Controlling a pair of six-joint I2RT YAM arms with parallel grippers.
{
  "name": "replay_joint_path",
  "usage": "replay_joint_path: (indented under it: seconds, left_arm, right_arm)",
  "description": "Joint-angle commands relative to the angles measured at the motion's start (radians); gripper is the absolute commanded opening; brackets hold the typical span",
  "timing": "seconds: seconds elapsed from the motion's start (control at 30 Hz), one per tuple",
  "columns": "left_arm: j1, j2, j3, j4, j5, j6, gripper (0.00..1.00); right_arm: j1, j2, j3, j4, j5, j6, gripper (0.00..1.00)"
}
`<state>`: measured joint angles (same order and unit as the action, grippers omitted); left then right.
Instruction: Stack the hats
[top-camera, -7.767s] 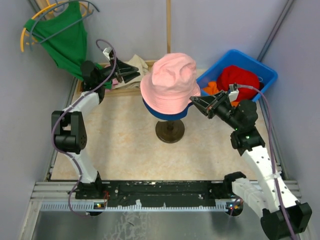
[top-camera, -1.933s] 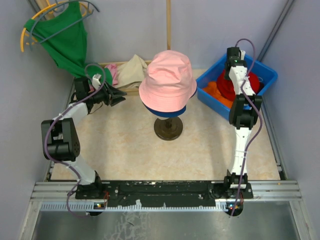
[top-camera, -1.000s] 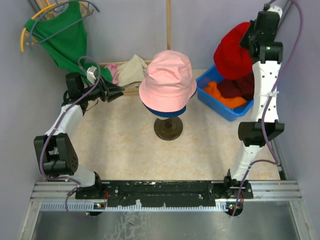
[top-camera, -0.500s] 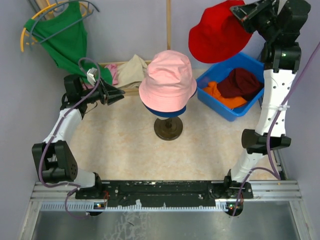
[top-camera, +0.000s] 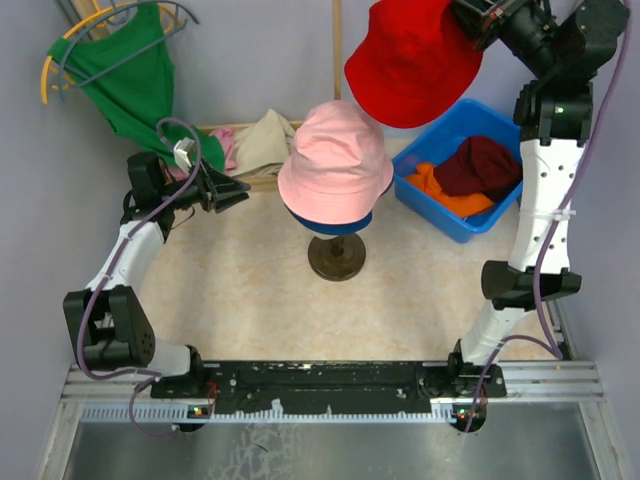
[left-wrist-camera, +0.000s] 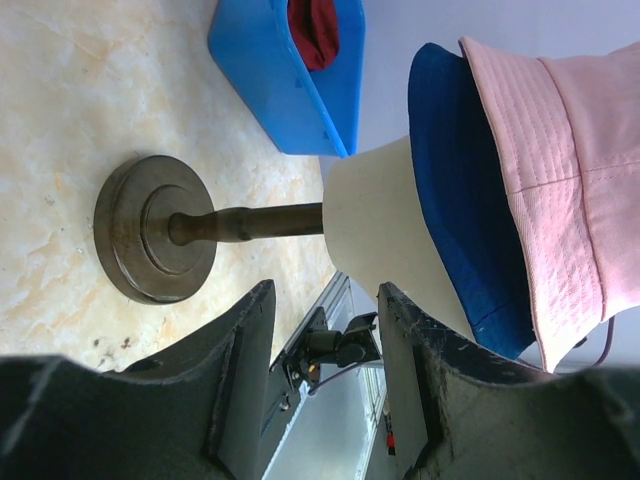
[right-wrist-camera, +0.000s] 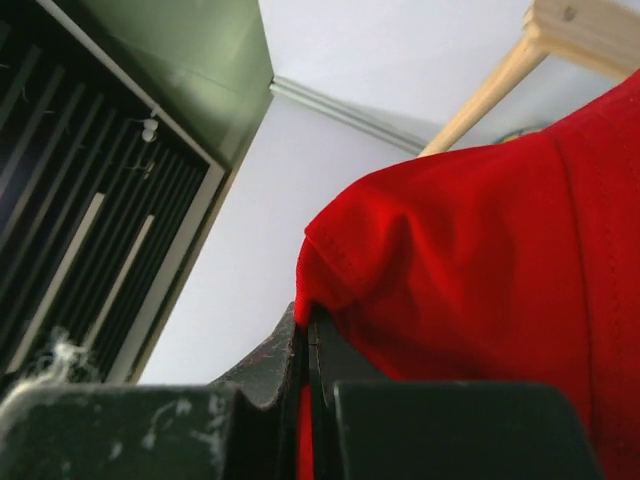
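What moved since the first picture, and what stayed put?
The right gripper dipped into the blue bin, shut on the red hat and lifted it high, leftward toward the pink hat. The left gripper backed away from the cloths, open and empty. Unmoved: pink hat over navy hat on the stand, orange hat and dark red beanie in the bin.

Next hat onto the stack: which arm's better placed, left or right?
Right. Its jaws are shut on the red hat, held high near the pink hat on the stand. Left jaws are open and empty.
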<state>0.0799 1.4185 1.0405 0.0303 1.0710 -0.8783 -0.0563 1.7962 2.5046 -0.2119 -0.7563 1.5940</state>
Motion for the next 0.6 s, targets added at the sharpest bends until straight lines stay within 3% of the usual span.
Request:
replay_joint_path:
  seconds: [0.0,0.23,0.57]
  left_arm:
    - [-0.007,-0.033,-0.018,0.062,0.026,-0.021,0.52]
    - [-0.008,-0.042,-0.055,0.117,0.031,-0.051,0.52]
    - [-0.007,-0.047,-0.077,0.14,0.03,-0.06,0.52]
  right_arm:
    - [0.085,-0.048,-0.002,0.041,-0.049,0.078,0.0]
    - [0.228,-0.042,-0.052,-0.007,-0.007,0.024,0.0]
    - [0.296,-0.043,-0.083,-0.058,0.007,-0.012,0.0]
